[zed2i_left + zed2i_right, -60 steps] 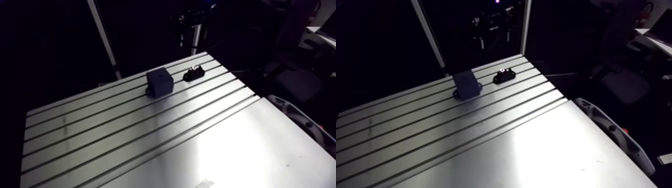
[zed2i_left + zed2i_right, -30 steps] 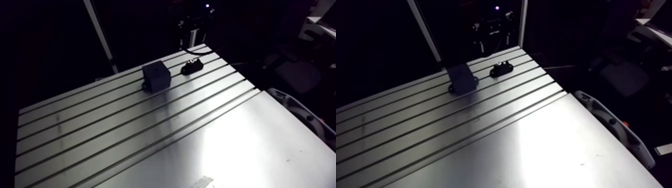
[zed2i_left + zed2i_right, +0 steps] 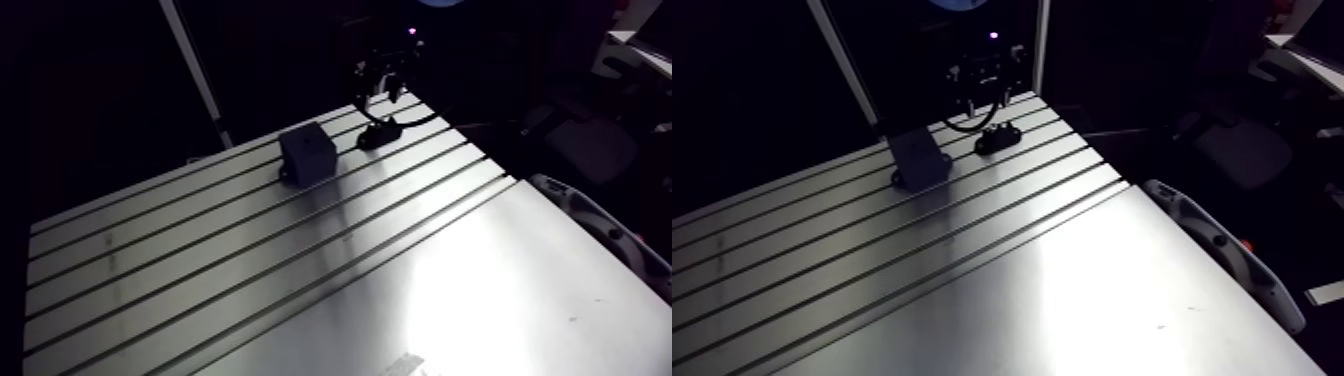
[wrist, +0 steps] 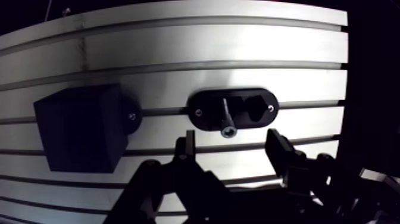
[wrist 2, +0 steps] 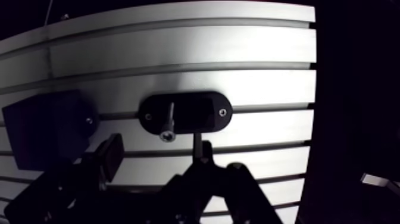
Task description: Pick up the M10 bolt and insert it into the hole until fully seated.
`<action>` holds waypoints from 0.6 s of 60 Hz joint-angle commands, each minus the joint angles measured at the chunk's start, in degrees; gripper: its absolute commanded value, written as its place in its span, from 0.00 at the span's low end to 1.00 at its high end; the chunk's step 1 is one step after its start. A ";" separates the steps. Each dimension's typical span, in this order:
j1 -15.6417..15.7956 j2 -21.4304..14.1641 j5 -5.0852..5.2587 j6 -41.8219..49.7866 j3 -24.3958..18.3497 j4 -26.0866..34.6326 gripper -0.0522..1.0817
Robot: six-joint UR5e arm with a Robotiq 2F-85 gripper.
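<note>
In the wrist view a black oval holder [image 4: 205, 110] is screwed to the slotted table [image 4: 238, 47], with the M10 bolt [image 4: 227, 119] resting in it, head end toward the gripper. A hexagonal recess [image 4: 255, 108] sits beside the bolt in the same holder. My gripper [image 4: 232, 149] is open just short of the holder, its fingers [image 4: 186, 146] apart with nothing between them. A dark cube-shaped block [image 4: 80, 134] stands beside the holder; a small hole shows in its top. In the arm view the gripper [image 3: 385, 75] hangs just above the holder [image 3: 378, 132], with the block [image 3: 307, 155] to its left.
The holder and block sit near the table's far right corner [image 3: 410, 100]. Parallel slots run along the table [image 3: 200, 260], and a smooth plate [image 3: 480, 290] covers its near part. A slanted post [image 3: 190, 70] rises behind the block.
The gripper has come down into the arm view and now hangs close above the holder. The camera has shifted a little; block and holder have not moved on the table.
</note>
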 commanded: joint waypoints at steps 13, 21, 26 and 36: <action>-0.82 0.04 -0.02 -0.12 0.70 -0.94 0.46; -0.73 0.20 -0.02 -0.05 0.79 -0.94 0.48; -0.66 0.53 -0.01 -0.05 0.87 -0.94 0.48; -0.64 0.65 -0.02 -0.05 1.06 -1.03 0.50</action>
